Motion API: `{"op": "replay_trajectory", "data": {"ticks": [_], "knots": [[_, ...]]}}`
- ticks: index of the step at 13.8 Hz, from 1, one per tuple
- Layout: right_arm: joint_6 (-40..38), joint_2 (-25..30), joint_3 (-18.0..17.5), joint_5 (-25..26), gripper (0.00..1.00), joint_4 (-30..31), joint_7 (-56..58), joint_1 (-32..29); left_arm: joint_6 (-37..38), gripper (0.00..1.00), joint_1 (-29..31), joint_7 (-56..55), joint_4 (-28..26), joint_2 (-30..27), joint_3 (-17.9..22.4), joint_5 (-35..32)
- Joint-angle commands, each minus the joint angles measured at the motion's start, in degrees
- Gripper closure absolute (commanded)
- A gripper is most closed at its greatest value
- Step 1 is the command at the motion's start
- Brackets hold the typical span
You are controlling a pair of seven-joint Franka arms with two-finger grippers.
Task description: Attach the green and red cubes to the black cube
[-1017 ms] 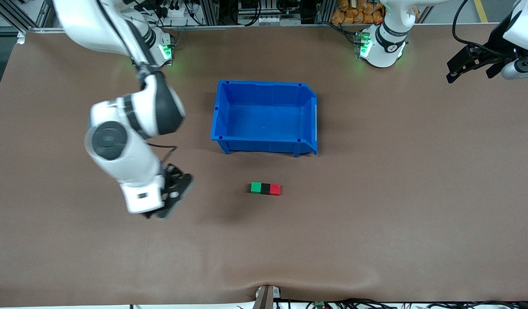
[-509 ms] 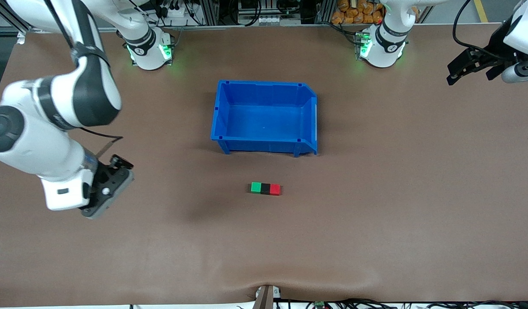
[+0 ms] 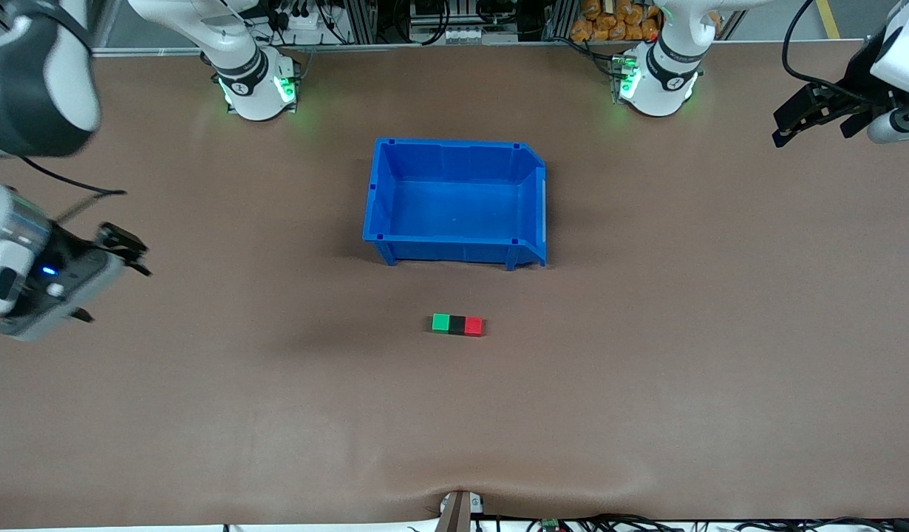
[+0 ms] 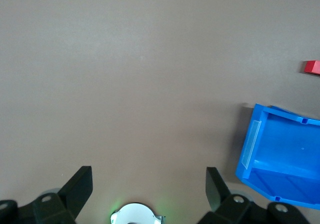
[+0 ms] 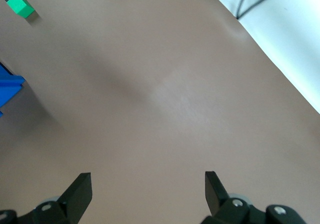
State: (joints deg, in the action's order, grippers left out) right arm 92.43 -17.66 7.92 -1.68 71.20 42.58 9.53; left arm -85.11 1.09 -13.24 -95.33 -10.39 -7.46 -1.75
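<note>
The green cube (image 3: 440,322), black cube (image 3: 457,324) and red cube (image 3: 474,326) lie joined in one row on the brown table, black in the middle, nearer to the front camera than the blue bin (image 3: 454,199). My right gripper (image 3: 107,281) is open and empty, up over the right arm's end of the table, well away from the row. My left gripper (image 3: 805,122) is open and empty, waiting over the left arm's end. The right wrist view shows the green cube (image 5: 20,5). The left wrist view shows the red cube (image 4: 312,67).
The blue bin is empty; its corner shows in the left wrist view (image 4: 280,149) and the right wrist view (image 5: 7,89). The table's edge and a white floor (image 5: 280,29) with a cable lie near my right gripper.
My right arm has swung away from the cube row toward its own end of the table. The cubes, bin and left arm have not moved.
</note>
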Motion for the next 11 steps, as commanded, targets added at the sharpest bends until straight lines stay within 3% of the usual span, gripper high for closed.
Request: {"op": "replay_trajectory", "data": {"ticks": [1,4,8,11], "knots": [[0.4,8.2,-0.8,0.5,0.00,8.8,-4.7,-2.7,1.3,0.00,0.1,0.8,0.2,-0.3,-0.1,-1.1],[-0.8,13.6,0.3,0.6,0.00,13.7,-14.2,-2.9,0.8,0.00,0.1,0.8,0.3,0.1,0.0,-1.0],[-7.1,14.7,1.0,0.8,0.00,13.4,-32.6,-2.8,0.8,0.00,0.0,0.0,0.4,0.5,0.0,-1.1],[-9.8,16.0,0.7,0.3,0.00,13.7,-40.2,-3.7,1.1,0.00,0.3,0.1,0.5,0.5,0.1,-1.1]]}}
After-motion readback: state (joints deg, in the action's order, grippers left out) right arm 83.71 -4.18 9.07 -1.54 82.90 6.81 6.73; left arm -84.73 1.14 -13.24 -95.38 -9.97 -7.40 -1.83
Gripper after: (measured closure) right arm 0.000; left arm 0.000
